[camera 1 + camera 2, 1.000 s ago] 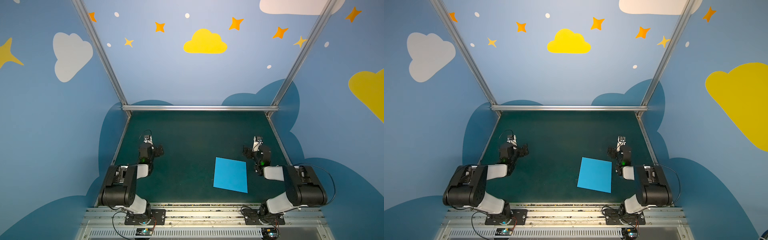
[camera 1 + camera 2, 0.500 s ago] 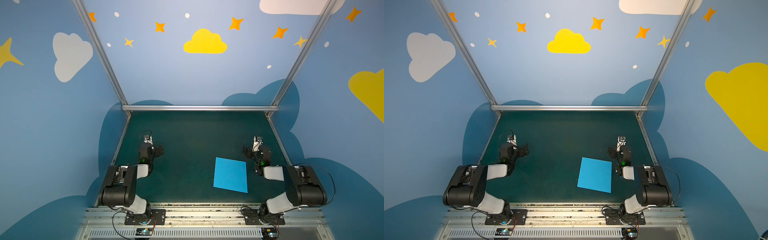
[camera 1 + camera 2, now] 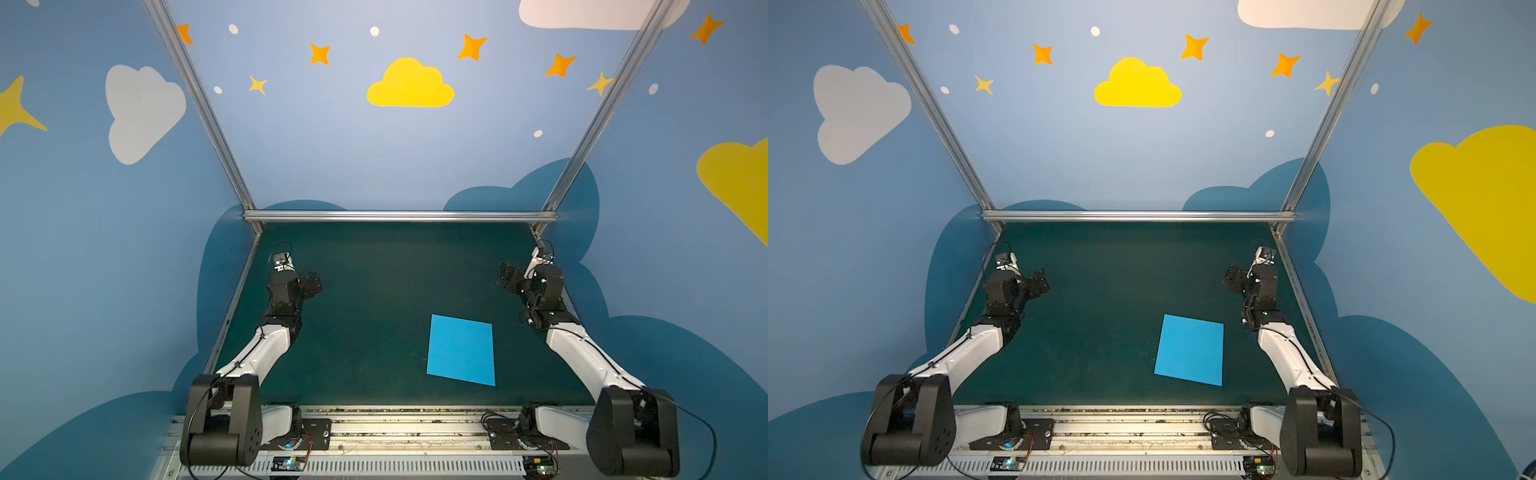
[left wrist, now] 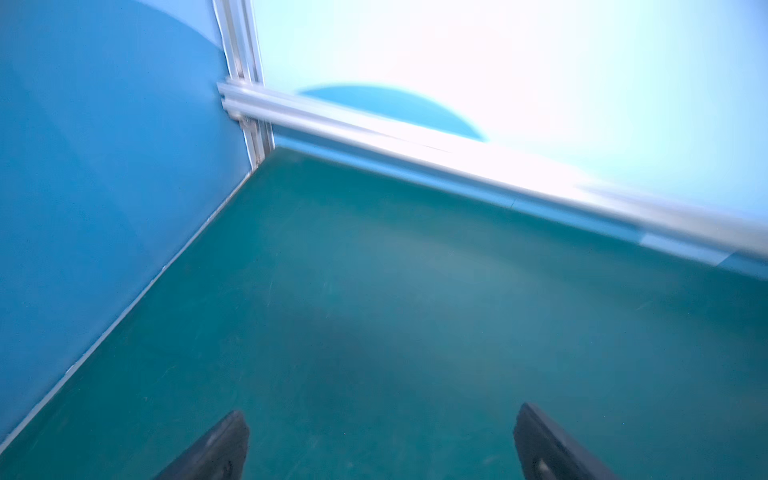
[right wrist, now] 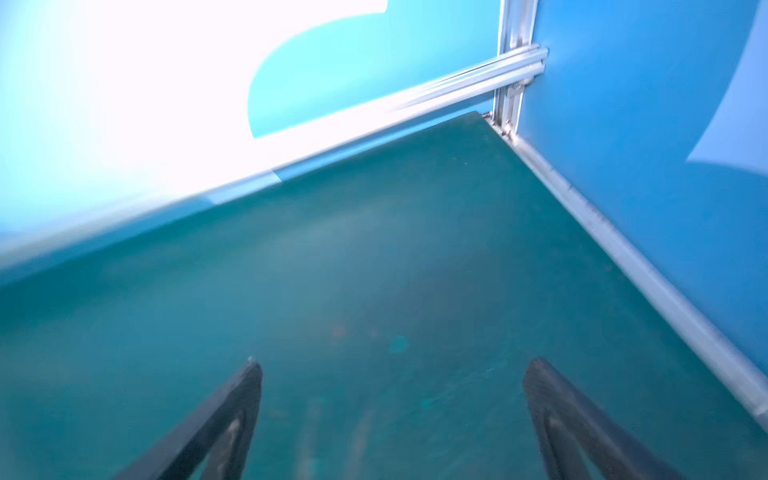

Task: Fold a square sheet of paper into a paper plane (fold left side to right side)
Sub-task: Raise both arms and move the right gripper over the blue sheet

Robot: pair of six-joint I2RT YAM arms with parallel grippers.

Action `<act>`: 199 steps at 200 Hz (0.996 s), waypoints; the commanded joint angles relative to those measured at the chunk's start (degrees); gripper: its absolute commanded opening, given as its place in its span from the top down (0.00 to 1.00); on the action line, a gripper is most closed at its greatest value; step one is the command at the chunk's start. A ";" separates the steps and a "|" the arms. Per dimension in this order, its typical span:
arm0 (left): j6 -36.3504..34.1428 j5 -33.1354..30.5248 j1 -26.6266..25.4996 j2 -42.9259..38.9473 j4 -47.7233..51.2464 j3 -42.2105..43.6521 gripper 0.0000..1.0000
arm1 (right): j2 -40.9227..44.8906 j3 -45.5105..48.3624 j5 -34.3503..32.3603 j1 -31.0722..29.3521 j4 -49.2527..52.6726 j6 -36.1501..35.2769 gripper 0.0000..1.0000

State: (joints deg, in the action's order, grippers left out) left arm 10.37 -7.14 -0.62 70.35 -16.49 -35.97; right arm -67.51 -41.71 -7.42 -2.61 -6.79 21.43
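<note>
Only the arms have moved in the last second. The thin sky-blue square sheet of paper (image 3: 461, 350) lies flat and unfolded on the dark green table mat (image 3: 374, 266), at the front right and apart from both arms. The left gripper (image 4: 382, 419) and right gripper (image 5: 392, 370) are moving, with jaws spread wide and empty. In my judgement the folding is not yet begun.

Left wrist view: whole picture smeared. Far wall (image 4: 498, 50) washed out to white. Left gripper (image 4: 382, 409) cut by picture edge, only fingertips (image 4: 224, 444) showing.
Right wrist view: same smear, same glare. Right gripper (image 5: 394, 361) likewise cut off behind fingertips (image 5: 232, 411). Faint spots (image 5: 397, 343) on mat (image 5: 374, 249) too blurred to identify.
Both top views: both grippers small, dark on dark mat, finger spacing unreadable there. Square sheet of paper (image 3: 461, 350): any fine creases too small to tell.
</note>
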 commanded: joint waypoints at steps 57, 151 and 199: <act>19.75 7.72 -11.49 -5.13 28.83 -9.81 0.00 | 4.87 2.85 22.61 0.73 26.59 11.83 0.03; 19.50 8.92 -24.46 0.45 33.54 -10.90 0.00 | 7.28 16.98 22.93 -0.53 33.43 20.17 0.05; 19.33 10.64 -24.43 -0.20 34.61 -12.29 0.00 | 6.73 19.21 21.17 -3.94 32.68 22.17 0.05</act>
State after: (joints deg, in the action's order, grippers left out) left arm 29.56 2.37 -24.93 71.05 16.88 -46.61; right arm -59.00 -24.14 15.03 -4.47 24.03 41.34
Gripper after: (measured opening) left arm 0.998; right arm 0.951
